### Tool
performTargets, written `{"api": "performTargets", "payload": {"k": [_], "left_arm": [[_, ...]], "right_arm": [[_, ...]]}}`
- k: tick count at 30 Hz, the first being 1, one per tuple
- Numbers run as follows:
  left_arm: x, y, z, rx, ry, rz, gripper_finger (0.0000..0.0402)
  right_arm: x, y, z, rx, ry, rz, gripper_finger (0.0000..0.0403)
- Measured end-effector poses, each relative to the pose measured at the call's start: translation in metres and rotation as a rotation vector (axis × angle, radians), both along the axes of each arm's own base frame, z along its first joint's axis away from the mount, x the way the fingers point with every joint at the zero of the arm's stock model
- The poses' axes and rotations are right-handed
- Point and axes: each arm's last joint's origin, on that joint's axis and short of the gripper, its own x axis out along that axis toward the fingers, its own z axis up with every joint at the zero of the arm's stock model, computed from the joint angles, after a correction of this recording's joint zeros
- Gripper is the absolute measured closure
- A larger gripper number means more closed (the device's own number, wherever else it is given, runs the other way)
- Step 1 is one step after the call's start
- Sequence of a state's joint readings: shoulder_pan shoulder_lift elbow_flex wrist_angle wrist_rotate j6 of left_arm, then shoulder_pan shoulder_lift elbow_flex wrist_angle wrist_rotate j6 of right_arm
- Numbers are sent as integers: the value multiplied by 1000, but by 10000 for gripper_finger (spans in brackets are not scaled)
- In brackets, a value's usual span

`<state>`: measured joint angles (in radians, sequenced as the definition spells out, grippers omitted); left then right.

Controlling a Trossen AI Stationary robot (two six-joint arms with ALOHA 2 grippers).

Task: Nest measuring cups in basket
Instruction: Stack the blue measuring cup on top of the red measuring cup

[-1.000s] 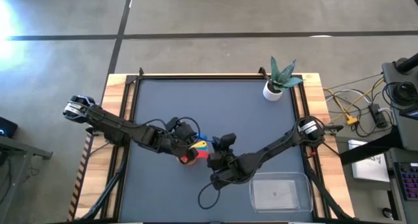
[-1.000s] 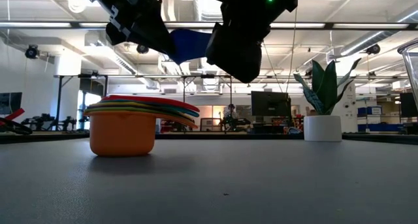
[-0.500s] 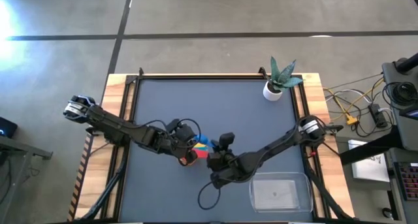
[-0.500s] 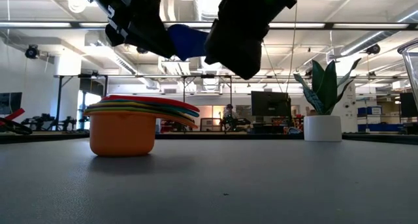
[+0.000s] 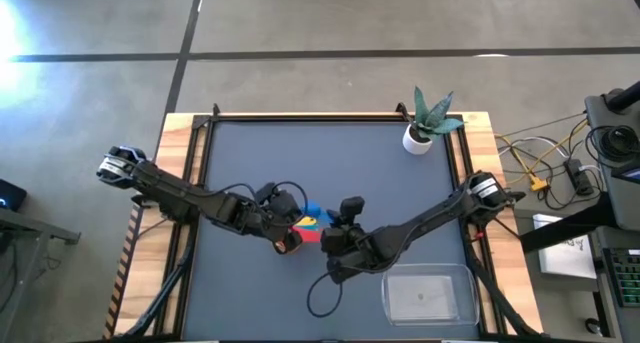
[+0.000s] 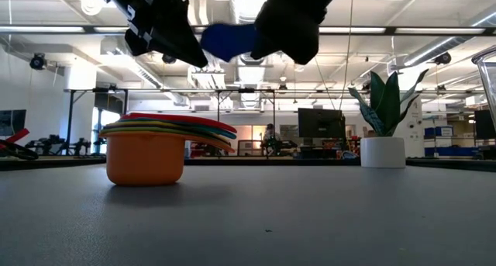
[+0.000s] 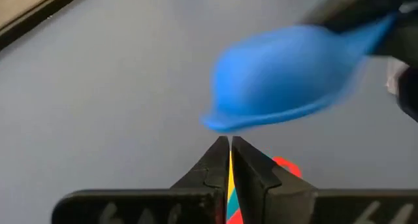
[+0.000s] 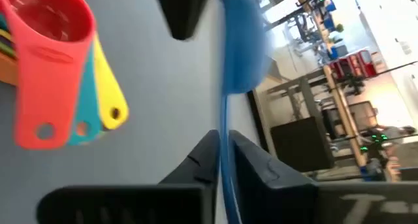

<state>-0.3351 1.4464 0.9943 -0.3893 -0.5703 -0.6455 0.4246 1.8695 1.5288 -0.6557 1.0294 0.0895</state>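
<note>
One blue cup point(image 6: 226, 41) hangs in the air, its handle pinched in the right gripper point(image 8: 222, 160) above the stack of cups point(image 6: 155, 146) on the table point(image 6: 310, 219). The left gripper point(image 7: 230, 160), fingers together, hovers just beside it, over the stack. The clear basket point(image 5: 425, 293) is well apart.

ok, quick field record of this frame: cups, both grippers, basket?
stack: nested cups on the table, orange at the bottom, red on top
blue cup: in the air above the table, handle in the right gripper
left gripper: jaws shut, empty, beside the blue cup
basket: no cups in it
plant pot: far side of the table
</note>
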Motion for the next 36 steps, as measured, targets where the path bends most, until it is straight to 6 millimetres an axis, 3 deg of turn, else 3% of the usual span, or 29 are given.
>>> {"api": "performTargets", "payload": {"k": [9, 20, 28, 36], "left_arm": [[0, 0, 0, -5, -3, 4, 401], [0, 0, 0, 22, 6, -13, 401], [0, 0, 0, 28, 10, -18, 401], [0, -1, 0, 41, 18, -34, 401]], "right_arm": [[-5, -1, 1, 11, 20, -12, 308], [-9, -7, -2, 69, 46, -49, 387], [-1, -38, -15, 328, 155, -70, 352], [4, -80, -50, 544, 226, -41, 293]]}}
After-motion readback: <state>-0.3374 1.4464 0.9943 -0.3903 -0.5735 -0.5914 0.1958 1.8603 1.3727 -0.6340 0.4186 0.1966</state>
